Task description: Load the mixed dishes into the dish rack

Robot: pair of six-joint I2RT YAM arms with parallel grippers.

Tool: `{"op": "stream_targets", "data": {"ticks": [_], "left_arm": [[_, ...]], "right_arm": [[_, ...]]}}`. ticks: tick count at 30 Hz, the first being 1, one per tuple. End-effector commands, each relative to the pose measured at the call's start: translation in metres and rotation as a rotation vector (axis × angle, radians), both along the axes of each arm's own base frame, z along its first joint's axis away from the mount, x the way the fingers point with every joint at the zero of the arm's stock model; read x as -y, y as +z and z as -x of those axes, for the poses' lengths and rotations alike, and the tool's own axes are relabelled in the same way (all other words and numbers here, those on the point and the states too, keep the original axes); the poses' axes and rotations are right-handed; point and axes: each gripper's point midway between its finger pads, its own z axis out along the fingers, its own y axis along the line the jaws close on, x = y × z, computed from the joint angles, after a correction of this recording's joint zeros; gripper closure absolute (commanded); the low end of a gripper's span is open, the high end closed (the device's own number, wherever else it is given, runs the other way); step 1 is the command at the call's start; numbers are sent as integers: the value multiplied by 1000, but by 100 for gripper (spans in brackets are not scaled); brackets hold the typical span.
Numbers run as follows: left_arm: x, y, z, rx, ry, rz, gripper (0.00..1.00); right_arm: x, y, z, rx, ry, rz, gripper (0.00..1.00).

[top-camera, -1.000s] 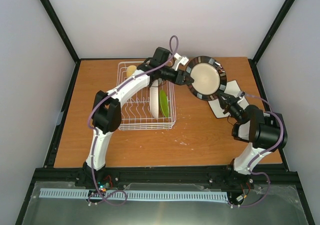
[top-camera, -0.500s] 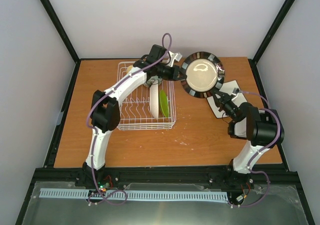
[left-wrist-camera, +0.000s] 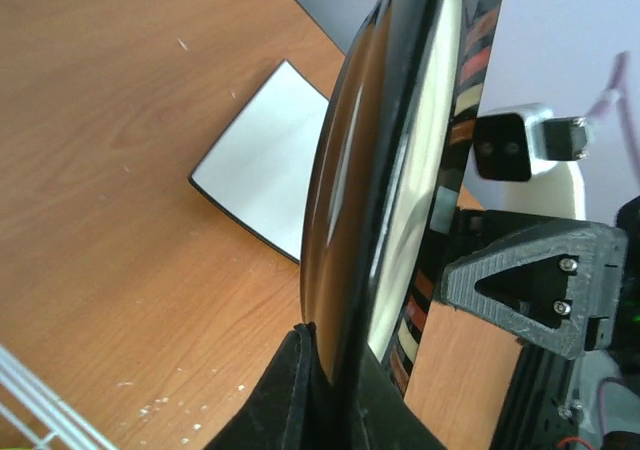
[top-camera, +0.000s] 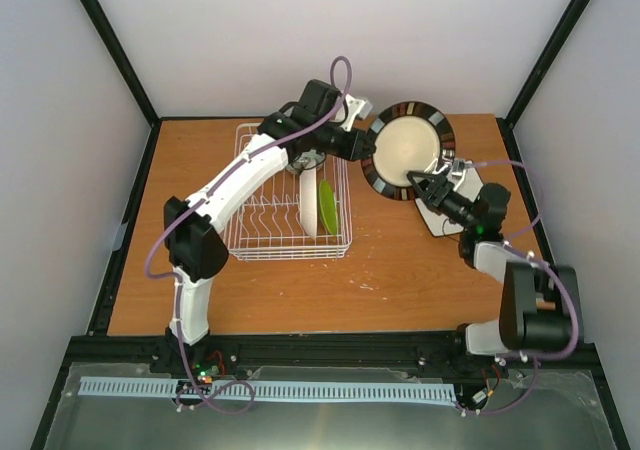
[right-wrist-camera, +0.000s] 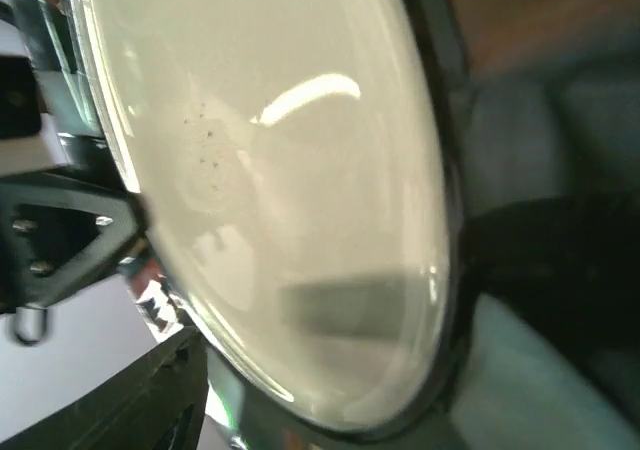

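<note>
Above the table (top-camera: 300, 290), left arm (top-camera: 250, 165) outstretched, left fingers (left-wrist-camera: 285, 395) clamping dark-rimmed cream plate (top-camera: 408, 148), right fingers (top-camera: 419, 179) parted.

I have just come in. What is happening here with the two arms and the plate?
The left gripper holds the dark-rimmed cream plate by its rim, jaws shut, lifted off the table, beside the dish rack. The right gripper is at the plate's opposite lower rim with its jaws apart. The square white plate lies on the table.
</note>
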Motion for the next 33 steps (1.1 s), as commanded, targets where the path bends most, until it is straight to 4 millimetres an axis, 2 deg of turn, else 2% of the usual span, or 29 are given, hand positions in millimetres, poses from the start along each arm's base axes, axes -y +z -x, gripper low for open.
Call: {"op": "stream_targets", "data": {"ticks": [1,5,8,10,12,15,16,18,20,23,25,26,27,28,31,32,33], "left_arm": [[-34,103,-4,270,119,26,99],[-66,115,-22,293,238,-21,99],[-82,118,-32,296,311,-59,99],[-90,121,-35,298,344,-71,99],[-97,127,-37,301,368,-66,99],[-104,140,-34,285,369,-20,99],[-106,145,-32,270,358,9,99],[-108,153,-27,238,335,62,99],[-108,162,-22,221,322,105,99],[-104,178,-13,194,304,170,99],[-107,185,-11,191,325,180,99],[-111,189,-11,198,342,178,99],[-116,191,-10,204,364,174,99],[-120,192,-10,207,384,166,99],[-132,196,-5,223,430,146,99],[-135,196,-3,227,439,143,99],[-137,195,-3,228,447,137,99]], "right_arm": [[19,2,2,72,-111,416,34],[57,14,15,98,-322,676,27],[83,34,27,145,-510,791,25],[91,48,37,190,-598,841,22],[90,60,43,236,-662,881,20],[72,62,43,284,-665,960,18],[56,62,42,307,-628,992,17],[36,63,36,327,-602,1085,16],[24,67,31,348,-632,1247,14],[-1,79,24,463,-683,1550,11],[-20,86,23,545,-724,1686,8],[-32,87,25,591,-735,1731,8],[-44,99,28,651,-792,1720,6],[-53,102,33,698,-826,1729,5],[-74,109,48,837,-934,1783,3],[-78,115,55,883,-986,1818,3],[-86,113,55,921,-987,1892,1]]}}
